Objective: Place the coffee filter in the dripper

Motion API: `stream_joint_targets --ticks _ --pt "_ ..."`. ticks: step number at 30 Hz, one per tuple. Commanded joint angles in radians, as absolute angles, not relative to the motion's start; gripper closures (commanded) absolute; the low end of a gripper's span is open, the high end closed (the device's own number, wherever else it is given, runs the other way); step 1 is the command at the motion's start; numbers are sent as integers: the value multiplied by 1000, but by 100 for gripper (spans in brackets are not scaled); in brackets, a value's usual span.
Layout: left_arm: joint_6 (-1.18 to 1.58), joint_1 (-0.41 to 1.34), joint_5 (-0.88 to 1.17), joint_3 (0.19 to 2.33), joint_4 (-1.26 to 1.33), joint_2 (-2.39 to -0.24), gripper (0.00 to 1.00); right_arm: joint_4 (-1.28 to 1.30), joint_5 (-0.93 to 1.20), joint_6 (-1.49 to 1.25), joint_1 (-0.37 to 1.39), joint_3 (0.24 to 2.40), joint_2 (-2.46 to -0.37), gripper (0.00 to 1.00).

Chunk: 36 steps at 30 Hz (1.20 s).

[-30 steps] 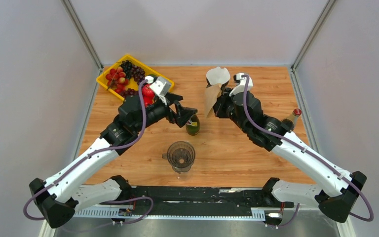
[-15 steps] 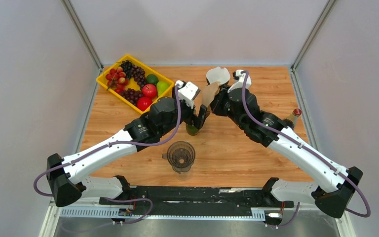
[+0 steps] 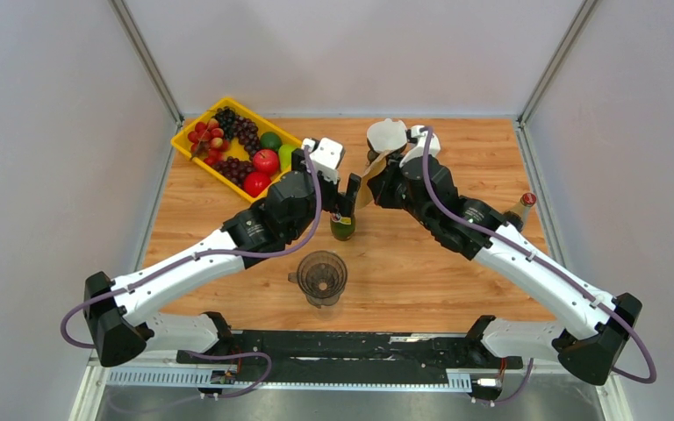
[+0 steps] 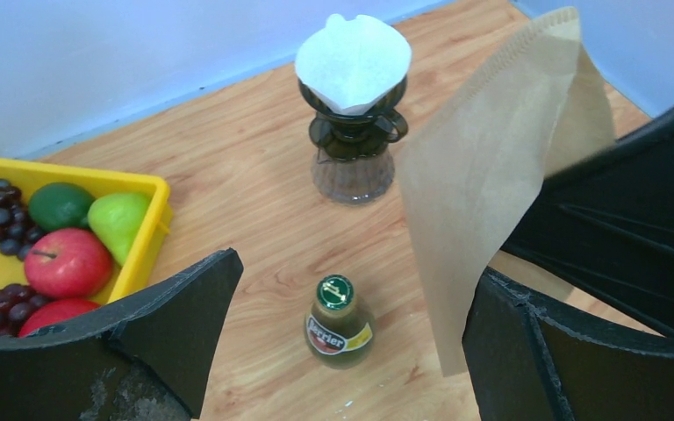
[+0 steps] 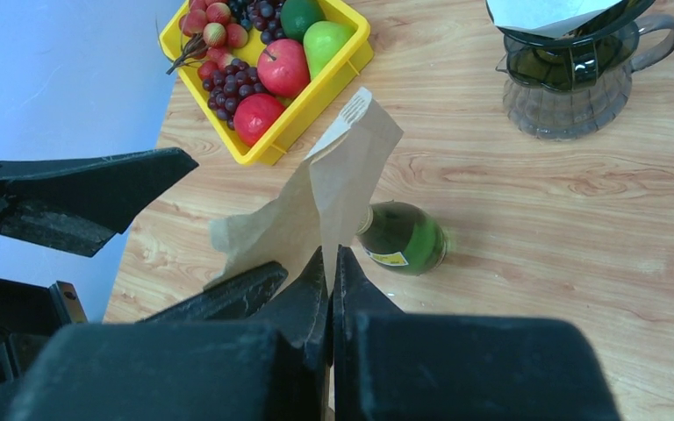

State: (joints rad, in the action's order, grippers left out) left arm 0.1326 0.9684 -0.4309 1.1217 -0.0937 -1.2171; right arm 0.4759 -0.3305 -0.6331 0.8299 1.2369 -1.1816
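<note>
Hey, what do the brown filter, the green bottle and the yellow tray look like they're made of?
brown filter: thin unbleached paper, matte, going by its soft bend and crimped edge.
green bottle: probably glass, glossy and see-through green, with a printed label; the cap looks like metal.
yellow tray: likely hard plastic, smooth and evenly coloured, with a moulded rim.

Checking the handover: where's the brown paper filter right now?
Top view, centre-back of the table: the brown filter is pinched in the shut right gripper, held up beside the open left gripper, near the green bottle.
</note>
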Motion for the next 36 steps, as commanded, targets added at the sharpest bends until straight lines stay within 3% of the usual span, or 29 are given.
stream_joint_targets --ticks 1,14,26,32,36 --pt "143 973 -525 1168 -60 -1222 0 469 -287 -601 830 1275 -1185 100" --pt "112 982 -513 1207 -61 -1287 3 475 -248 -575 830 1302 -1218 100" --pt "102 982 -585 1197 -80 -1289 67 505 -265 -506 827 1263 -1195 100" --pt "100 982 -645 1186 -103 -1280 85 549 -312 -485 812 1270 -1199 100" --pt "106 982 -668 1176 -116 -1272 88 572 -343 -480 799 1271 -1201 100"
